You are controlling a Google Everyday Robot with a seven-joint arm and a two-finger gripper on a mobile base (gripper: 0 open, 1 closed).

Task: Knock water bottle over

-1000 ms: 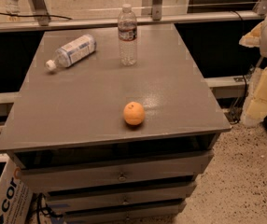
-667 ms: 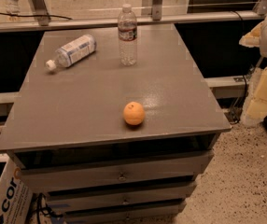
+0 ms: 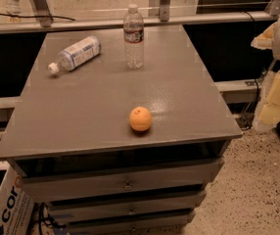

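Item, water bottle [image 3: 133, 37]: you have it upright near the far edge of the grey table [image 3: 81, 126]. Item, labelled bottle [image 3: 75, 55]: on its side, to the left. Item, orange [image 3: 140, 119]: near the front. Your gripper [image 3: 267, 38]: beyond the table's right side, well apart from the water bottle; whether spread or closed, you cannot tell.

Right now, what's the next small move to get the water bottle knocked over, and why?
Probably bring the gripper, in view at the right, toward the upright water bottle near the far edge of the table; the labelled bottle already lies flat left of it.
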